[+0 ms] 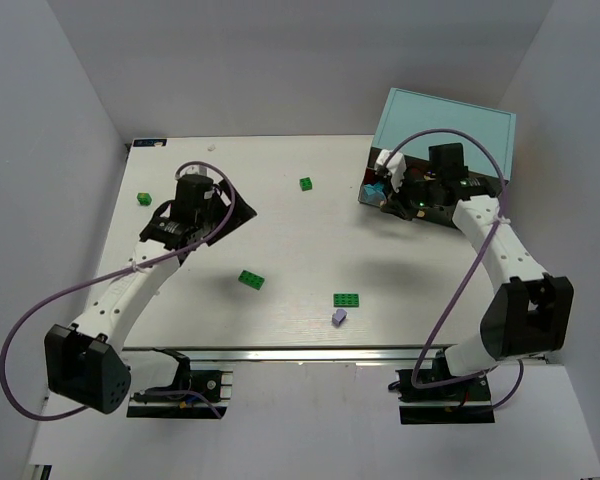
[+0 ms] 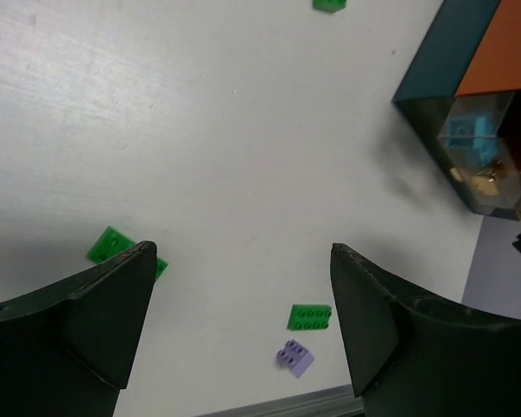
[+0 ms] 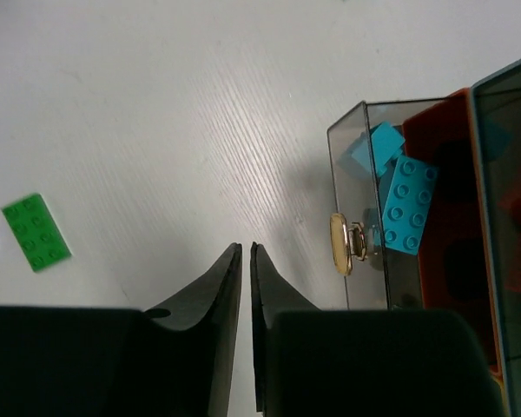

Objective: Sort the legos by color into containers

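Note:
My left gripper [image 1: 205, 196] hovers open and empty over the table's left part; its jaws [image 2: 241, 250] stand wide apart. In its view lie a green brick [image 2: 113, 246], a green plate [image 2: 310, 317] and a lavender brick [image 2: 294, 356]. My right gripper [image 1: 393, 198] is shut on nothing [image 3: 246, 248], just in front of a pulled-out clear drawer [image 3: 365, 139] with a tan handle [image 3: 340, 244]. The drawer holds cyan bricks [image 3: 405, 205]. The teal cabinet [image 1: 445, 125] stands at the far right.
Green bricks lie at the far left [image 1: 143, 198], far middle [image 1: 306, 183], centre [image 1: 251, 279] and near centre [image 1: 346, 299], the last next to the lavender brick [image 1: 339, 316]. White walls enclose the table. A metal rail runs along the near edge [image 1: 320, 352].

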Robot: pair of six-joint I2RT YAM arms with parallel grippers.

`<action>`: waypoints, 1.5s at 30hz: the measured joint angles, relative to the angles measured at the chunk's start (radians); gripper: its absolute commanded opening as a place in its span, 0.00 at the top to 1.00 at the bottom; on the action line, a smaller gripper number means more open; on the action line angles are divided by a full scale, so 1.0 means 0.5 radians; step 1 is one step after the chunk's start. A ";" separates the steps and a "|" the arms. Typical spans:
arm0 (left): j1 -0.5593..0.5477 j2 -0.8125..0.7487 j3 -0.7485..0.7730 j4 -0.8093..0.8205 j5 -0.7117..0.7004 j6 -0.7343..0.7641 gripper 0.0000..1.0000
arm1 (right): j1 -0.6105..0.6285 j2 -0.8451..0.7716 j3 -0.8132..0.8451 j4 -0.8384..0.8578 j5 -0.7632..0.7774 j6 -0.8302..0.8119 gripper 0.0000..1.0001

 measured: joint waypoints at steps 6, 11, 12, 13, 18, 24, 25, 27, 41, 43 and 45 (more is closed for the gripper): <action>0.000 -0.148 -0.205 -0.012 -0.003 0.046 0.05 | 0.072 0.136 0.008 -0.074 0.217 -0.217 0.89; 0.000 -0.201 -0.263 -0.014 -0.011 0.064 0.05 | 0.146 0.224 -0.005 -0.034 0.417 -0.324 1.00; 0.000 -0.201 -0.263 -0.014 -0.011 0.068 0.05 | 0.166 0.241 -0.024 0.005 0.478 -0.327 1.00; 0.000 -0.201 -0.263 -0.014 -0.014 0.071 0.05 | 0.182 0.250 -0.056 0.066 0.546 -0.325 1.00; 0.000 -0.201 -0.263 -0.014 -0.023 0.081 0.05 | 0.269 0.295 -0.216 0.392 0.925 -0.318 1.00; 0.000 -0.201 -0.263 -0.013 -0.023 0.085 0.05 | 0.304 0.417 -0.227 0.693 1.263 -0.312 1.00; 0.000 -0.201 -0.263 -0.013 -0.022 0.085 0.05 | 0.304 0.439 -0.222 0.726 1.305 -0.311 1.00; 0.000 -0.201 -0.263 -0.013 -0.023 0.085 0.05 | 0.302 0.485 -0.198 0.764 1.373 -0.312 1.00; 0.000 -0.212 -0.276 -0.002 -0.023 0.085 0.05 | 0.294 0.629 -0.133 0.941 1.608 -0.343 1.00; 0.000 -0.215 -0.282 0.002 -0.022 0.084 0.04 | 0.291 0.636 -0.133 0.943 1.620 -0.355 1.00; 0.000 -0.222 -0.289 0.003 -0.022 0.085 0.04 | 0.290 0.642 -0.133 0.945 1.627 -0.361 1.00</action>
